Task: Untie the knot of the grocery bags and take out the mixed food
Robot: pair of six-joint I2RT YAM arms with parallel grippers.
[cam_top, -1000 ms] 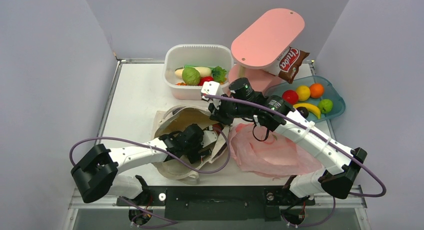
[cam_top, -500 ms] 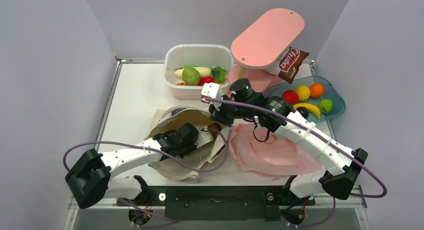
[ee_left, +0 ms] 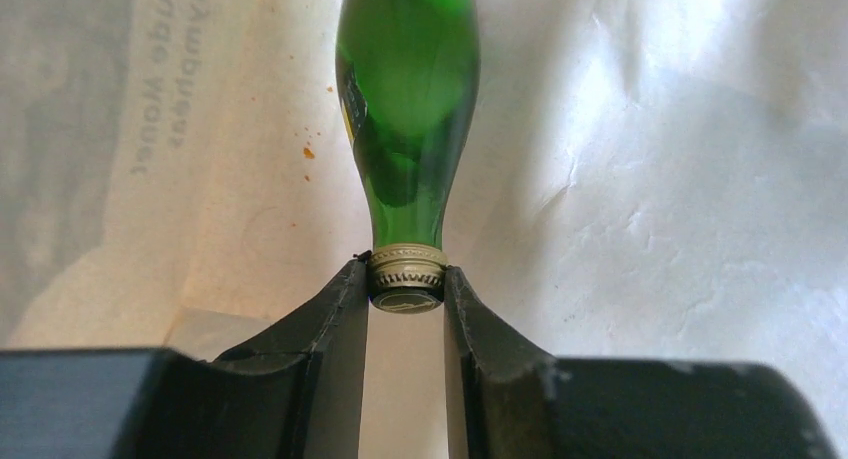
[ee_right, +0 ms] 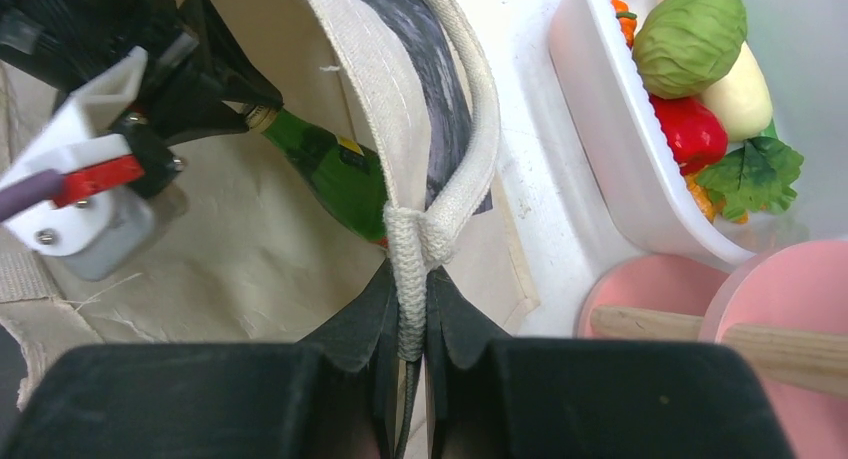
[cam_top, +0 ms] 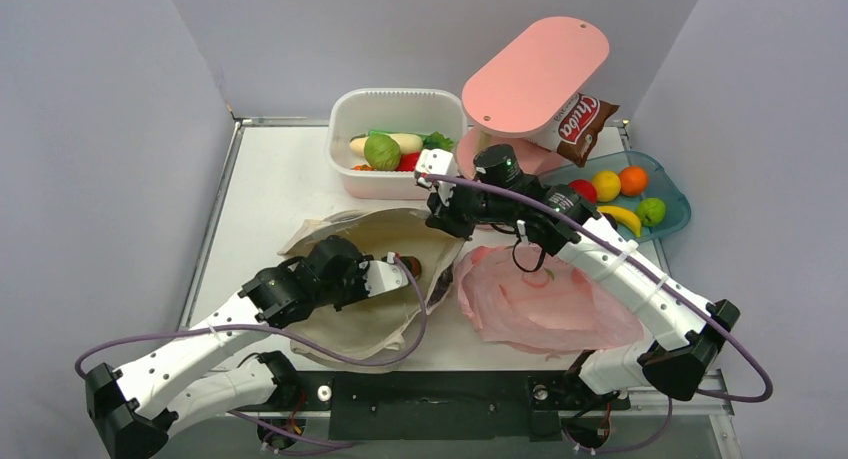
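Left wrist view, left tool (ee_left: 405, 276) clamped on green glass bottle (ee_left: 408, 99) cap, canvas tote (ee_left: 650, 179) around it, right tool (ee_right: 410, 284) pinching tote strap.

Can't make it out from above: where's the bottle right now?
The bottle is inside the tote, left of the pink bag; the left wrist view shows its cap pinched in the left gripper.

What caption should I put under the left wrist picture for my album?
Left tool pinching the green glass bottle by its cap, inside the beige canvas tote.
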